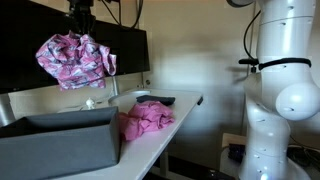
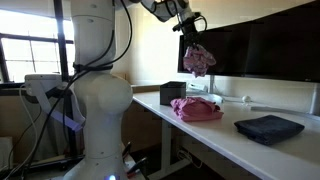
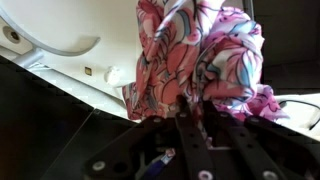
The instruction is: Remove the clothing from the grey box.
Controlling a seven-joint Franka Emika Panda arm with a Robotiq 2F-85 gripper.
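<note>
In an exterior view the gripper (image 1: 82,30) hangs high above the grey box (image 1: 60,140), its fingers clamped on the top of a patterned pink garment (image 1: 75,58). The garment dangles free in the air, well clear of the box's rim. The box stands on the white table (image 1: 185,100). A plain pink heap of clothing (image 1: 147,120) lies on the tabletop just beside the box's side wall. A dark cloth (image 1: 155,100) lies beyond that heap, farther from the box. A dark monitor (image 1: 125,45) stands behind the box, and the white arm (image 1: 285,90) rises well away from it.

In an exterior view from the far end of the table (image 2: 220,140), the gripper (image 2: 194,38) holds the patterned pink garment (image 2: 198,60) above the grey box (image 2: 172,93). The plain pink heap (image 2: 197,108) lies just beside the box. The dark cloth (image 2: 268,128) lies well apart from the box, past the heap.

In the wrist view the gripper (image 3: 195,108) comes up from the bottom edge. Its fingers (image 3: 185,125) pinch the bunched patterned pink garment (image 3: 200,55), which fills the upper middle of the picture. The box is partly in this view.
</note>
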